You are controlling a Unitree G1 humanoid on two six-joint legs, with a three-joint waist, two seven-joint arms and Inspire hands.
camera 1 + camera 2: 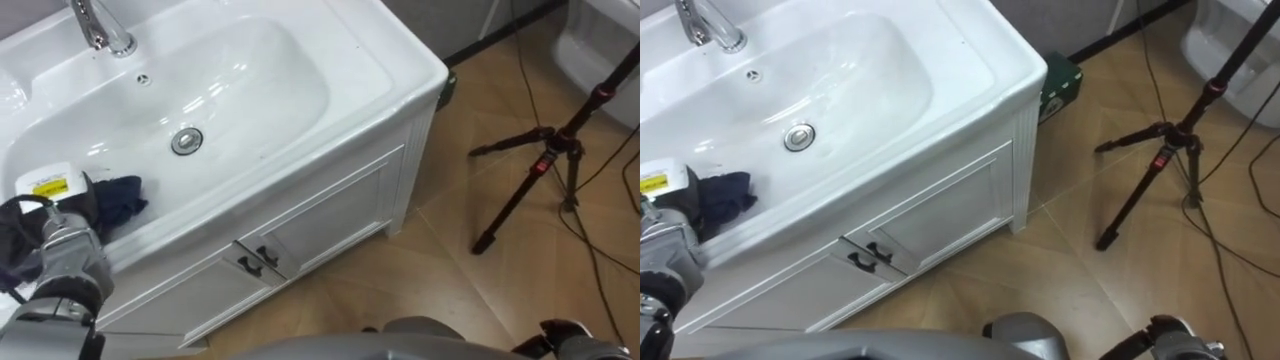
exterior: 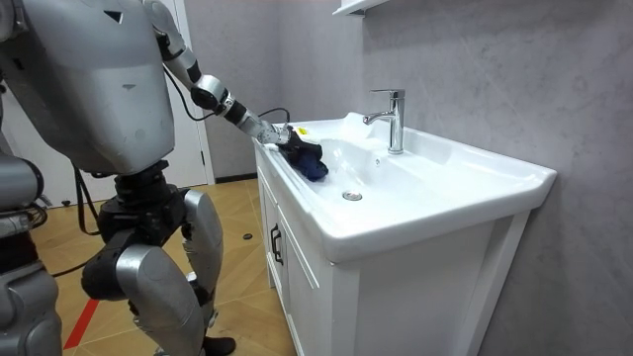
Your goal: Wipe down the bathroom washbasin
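Fingers of left hand (image 1: pixel 62 205) round cloth (image 1: pixel 122 198) on basin (image 1: pixel 300 70)

The left hand (image 2: pixel 269 129) grips a dark cloth (image 2: pixel 305 158) on the basin (image 2: pixel 465 173) rim.

White basin (image 1: pixel 385 62) sat atop white cabinet (image 1: pixel 335 205). Dark blue cloth (image 1: pixel 122 198) lay bunched on basin's left slope, near front rim. Tap (image 1: pixel 100 25) stood at back rim; drain (image 1: pixel 186 141) mid-bowl. Black tripod (image 1: pixel 541 160) stood on tan floor (image 1: pixel 440 285), right of cabinet.
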